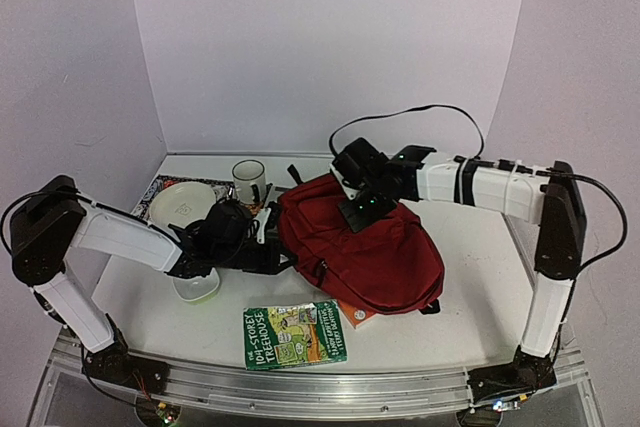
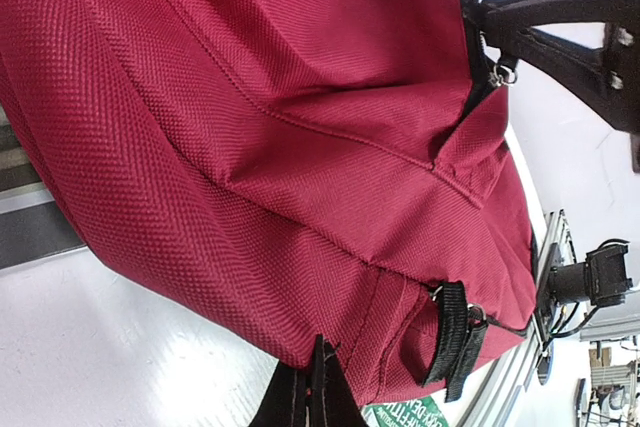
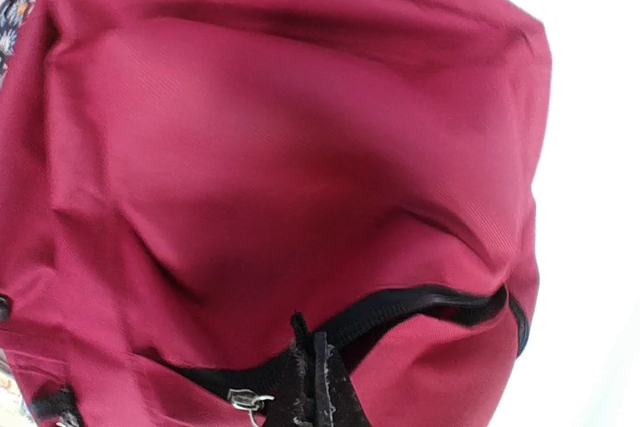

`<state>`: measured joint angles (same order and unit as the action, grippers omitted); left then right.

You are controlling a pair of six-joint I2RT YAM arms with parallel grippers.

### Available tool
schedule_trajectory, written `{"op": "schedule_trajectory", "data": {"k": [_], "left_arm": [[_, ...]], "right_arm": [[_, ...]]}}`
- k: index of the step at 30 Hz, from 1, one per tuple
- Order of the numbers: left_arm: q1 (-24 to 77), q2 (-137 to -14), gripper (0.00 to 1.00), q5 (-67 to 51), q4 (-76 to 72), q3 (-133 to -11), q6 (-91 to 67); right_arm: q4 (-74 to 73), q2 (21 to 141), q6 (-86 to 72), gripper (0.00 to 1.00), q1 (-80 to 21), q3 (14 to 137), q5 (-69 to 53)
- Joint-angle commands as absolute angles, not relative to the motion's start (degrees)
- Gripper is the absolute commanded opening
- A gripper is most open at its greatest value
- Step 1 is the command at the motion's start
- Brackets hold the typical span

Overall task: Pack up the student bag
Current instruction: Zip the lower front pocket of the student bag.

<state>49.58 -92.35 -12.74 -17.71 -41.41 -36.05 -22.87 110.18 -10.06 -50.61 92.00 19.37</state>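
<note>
Two pairs of fingers are pressed together: the right gripper (image 3: 315,372) at the black zipper (image 3: 420,302), seemingly nipping its lip; the left gripper (image 2: 318,387) against the lower seam, cloth caught or not I cannot tell. The student bag (image 1: 365,247) lies mid-table (image 1: 470,277). Opening seems the step in hand; next, the mouth must gape for the Treehouse book (image 1: 293,334) just beside it.

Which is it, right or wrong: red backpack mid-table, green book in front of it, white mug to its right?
Wrong in one respect: the top view shows the mug standing left of the backpack, not right. The book is as you said.
</note>
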Motion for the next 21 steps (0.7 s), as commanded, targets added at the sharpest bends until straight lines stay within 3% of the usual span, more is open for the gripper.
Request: {"op": "schedule_trajectory", "data": {"k": [1, 8, 10, 14, 21], "left_arm": [[49.84, -89.63, 0.00, -11.60, -16.96, -39.83, -36.09], [49.83, -87.40, 0.05, -11.25, -16.99, -40.60, -33.09], [49.85, -86.29, 0.00, -10.83, -17.05, -40.54, -32.22], [49.90, -85.04, 0.00, -9.32, -17.03, -38.88, -32.92], [49.83, -86.07, 0.00, -9.38, -17.19, -35.70, -35.44]], "right_arm": [[-11.62, 101.99, -17.44, 0.00, -45.16, 81.03, 16.81], [0.09, 99.47, -21.21, 0.00, -44.65, 73.71, 4.26], [2.31, 98.76, -21.95, 0.00, -44.60, 71.80, 8.05], [5.47, 96.03, -22.97, 0.00, -42.54, 67.71, 15.57], [11.10, 90.61, -22.74, 0.00, -38.25, 62.94, 16.31]]}}
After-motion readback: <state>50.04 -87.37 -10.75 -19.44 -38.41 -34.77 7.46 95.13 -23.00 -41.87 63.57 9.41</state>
